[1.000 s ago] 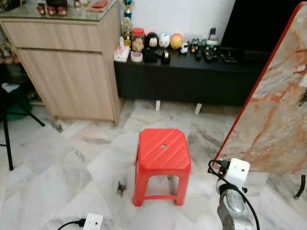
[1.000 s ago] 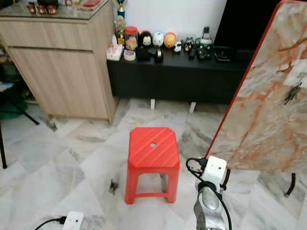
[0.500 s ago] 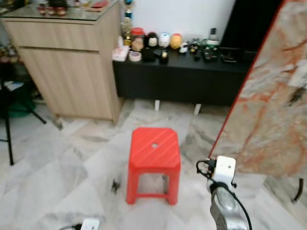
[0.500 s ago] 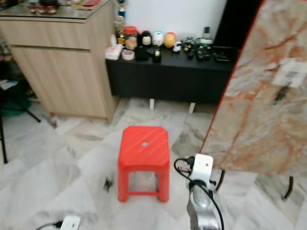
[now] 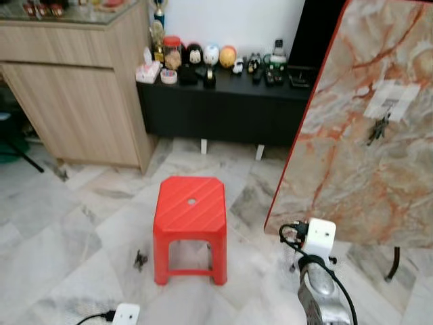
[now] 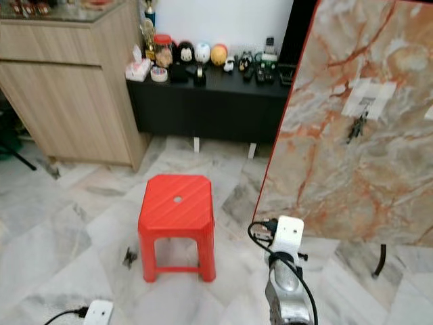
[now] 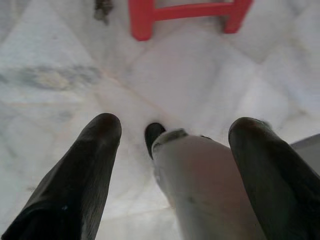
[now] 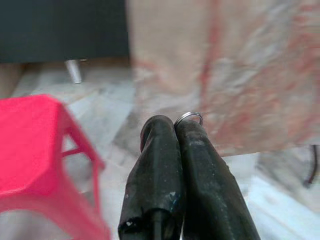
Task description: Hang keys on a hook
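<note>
Marble-patterned, red-edged board carries the dark hook we approach; our right gripper is clenched on a silver key ring, needing lifting to that hook, while our left gripper hangs released.

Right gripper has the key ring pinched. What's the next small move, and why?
Probably raise the right gripper toward the hook on the marble board. Its fingers are shut on the key ring, and the arm is low, well below the hook.

Stool centre, cabinet behind left, marble board right
</note>
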